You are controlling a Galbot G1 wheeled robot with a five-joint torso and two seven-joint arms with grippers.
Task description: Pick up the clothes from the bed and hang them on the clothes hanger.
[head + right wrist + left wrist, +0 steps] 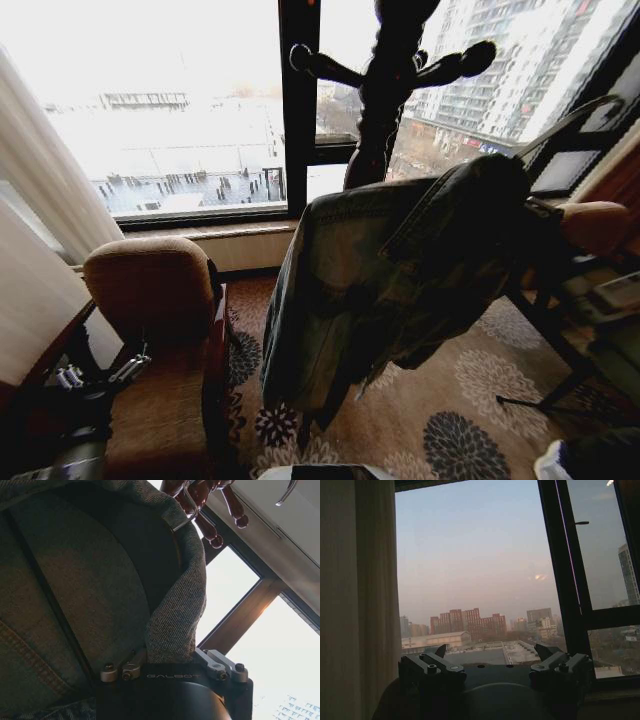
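Observation:
The clothes, a faded denim jacket (pixel 400 270), hang in the air in front of the window, with the hem well above the carpet. My right gripper (pixel 170 655) is shut on a fold of the jacket (pixel 75 595) near the collar. The clothes hanger's silver hook (pixel 186 512) pokes out of the collar, close to the pegs of a dark wooden coat stand (pixel 210 500); the rest of the hanger shows inside the jacket. My left gripper (pixel 492 657) is open and holds nothing. It sits low over the armchair, at the left (pixel 100 378). The bed is out of view.
The coat stand (pixel 385 90) rises behind the jacket against the window. A brown armchair (pixel 160 300) stands at the left beside a pale curtain (pixel 40 200). A dark desk leg (pixel 545 330) and another chair (pixel 595 225) are on the right. Flower-patterned carpet (pixel 450 420) lies below.

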